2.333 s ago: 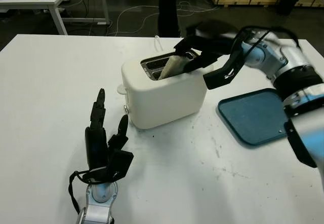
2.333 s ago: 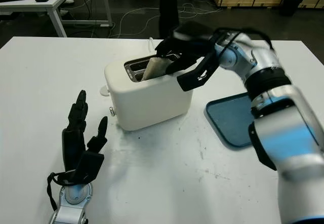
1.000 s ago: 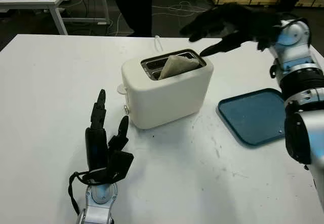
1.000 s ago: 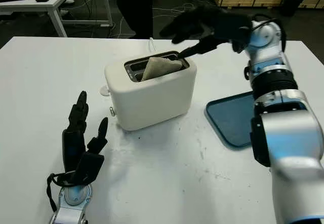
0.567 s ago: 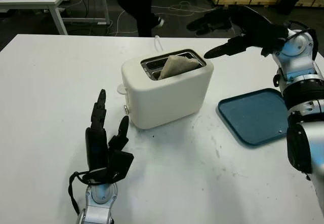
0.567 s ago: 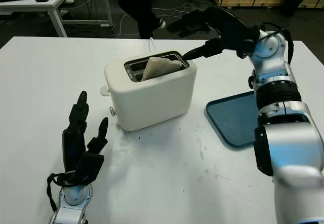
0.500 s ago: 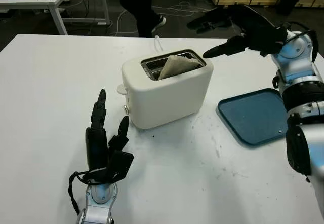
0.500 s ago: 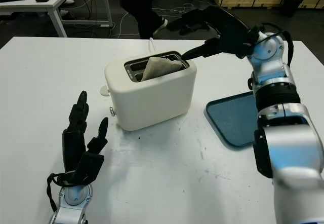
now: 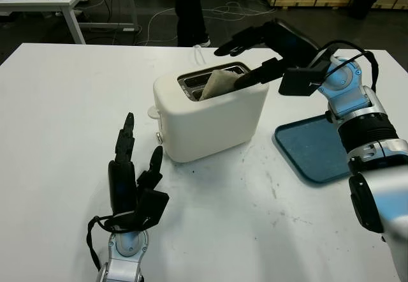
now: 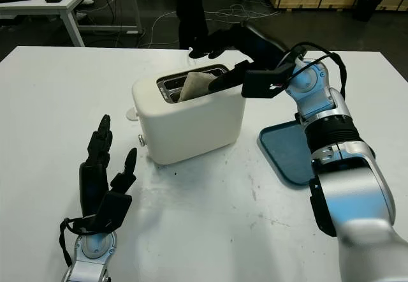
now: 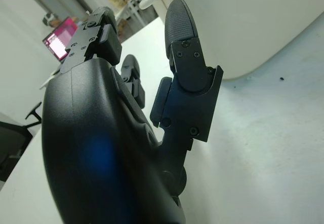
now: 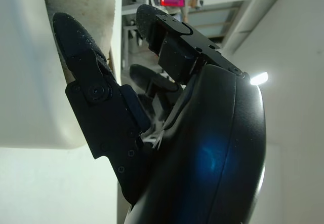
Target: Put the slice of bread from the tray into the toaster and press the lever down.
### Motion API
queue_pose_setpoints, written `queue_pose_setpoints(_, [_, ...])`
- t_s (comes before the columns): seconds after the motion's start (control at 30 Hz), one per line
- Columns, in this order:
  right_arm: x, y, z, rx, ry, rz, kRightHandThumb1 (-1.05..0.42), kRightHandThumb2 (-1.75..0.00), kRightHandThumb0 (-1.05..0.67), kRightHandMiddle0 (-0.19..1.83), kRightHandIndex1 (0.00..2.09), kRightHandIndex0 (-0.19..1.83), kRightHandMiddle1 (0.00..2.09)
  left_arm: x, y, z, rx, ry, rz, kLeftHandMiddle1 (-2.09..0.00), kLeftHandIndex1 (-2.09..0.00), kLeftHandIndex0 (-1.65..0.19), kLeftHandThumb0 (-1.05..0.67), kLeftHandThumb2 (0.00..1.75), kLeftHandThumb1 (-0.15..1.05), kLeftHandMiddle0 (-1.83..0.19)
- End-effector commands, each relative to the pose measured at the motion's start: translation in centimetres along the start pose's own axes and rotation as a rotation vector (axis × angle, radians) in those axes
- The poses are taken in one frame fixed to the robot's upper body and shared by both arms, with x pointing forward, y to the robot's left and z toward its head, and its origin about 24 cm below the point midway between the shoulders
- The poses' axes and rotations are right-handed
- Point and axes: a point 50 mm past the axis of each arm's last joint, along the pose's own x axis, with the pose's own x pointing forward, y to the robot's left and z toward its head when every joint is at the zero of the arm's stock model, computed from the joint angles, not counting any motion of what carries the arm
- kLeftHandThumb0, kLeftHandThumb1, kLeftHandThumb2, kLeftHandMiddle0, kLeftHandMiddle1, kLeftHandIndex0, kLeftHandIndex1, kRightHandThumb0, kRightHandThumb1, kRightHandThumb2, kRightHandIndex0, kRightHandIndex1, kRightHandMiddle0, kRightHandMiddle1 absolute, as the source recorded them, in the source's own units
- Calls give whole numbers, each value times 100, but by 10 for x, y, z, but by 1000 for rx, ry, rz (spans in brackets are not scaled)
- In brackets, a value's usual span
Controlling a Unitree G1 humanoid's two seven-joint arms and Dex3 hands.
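- Your left robot hand (image 9: 132, 189) is open, empty, parked above the near tabletop (image 9: 57, 116)
- The tray (image 9: 319, 147) is empty; the bread (image 9: 220, 81) sits tilted, half out of the toaster (image 9: 207, 113)
- Your right robot hand (image 9: 264, 49) is open at the slot, holding nothing; seating the bread and pressing the lever remain

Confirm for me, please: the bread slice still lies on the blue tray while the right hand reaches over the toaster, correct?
Not quite. The bread slice is not on the blue tray; it stands in the slot of the toaster, sticking out at the top, as the left eye view shows. The right hand does reach over the toaster, holding nothing.
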Motion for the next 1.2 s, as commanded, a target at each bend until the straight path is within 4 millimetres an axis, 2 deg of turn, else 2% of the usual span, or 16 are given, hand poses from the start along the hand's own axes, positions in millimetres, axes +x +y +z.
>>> queue_pose_setpoints(0.0, [-1,3,-1,-7,-9,-2,-65,0,-69,95,83,59,8,0,-3,3,-6,-7,11,-5,0,-17,-53,54,92,-20])
queue_pose_setpoints(0.3, [0,7,-4,-46,10,12,-66,0,-66,97,71,67,5,0,-5,1,-6,-9,13,-5,0,-17,-53,54,92,-20])
queue_pose_setpoints(0.73, [5,14,-9,-122,61,28,-80,-2,-44,97,60,80,2,-1,-7,0,12,0,-2,-6,-1,-17,-55,55,92,-21])
queue_pose_setpoints(0.93, [7,15,-8,-119,40,10,-90,-2,-41,103,73,88,4,-1,-8,0,6,2,-3,-6,-1,-18,-56,54,92,-21])
queue_pose_setpoints(0.97, [7,15,-7,-121,32,3,-91,-2,-40,106,81,87,5,-2,-9,0,7,2,-1,-6,-1,-18,-56,54,92,-21])
queue_pose_setpoints(1.0, [8,14,-7,-130,27,0,-92,-6,-38,111,97,86,6,-2,-9,0,7,1,1,-6,-1,-18,-56,54,92,-22])
queue_pose_setpoints(1.07, [8,14,-7,-140,28,3,-92,-15,-39,116,113,84,9,-2,-10,1,12,3,6,-6,-1,-18,-56,55,92,-22])
queue_pose_setpoints(1.17, [9,13,-7,-142,41,13,-92,-25,-40,119,118,83,11,-2,-10,1,5,-4,8,-6,-1,-18,-55,55,92,-21])
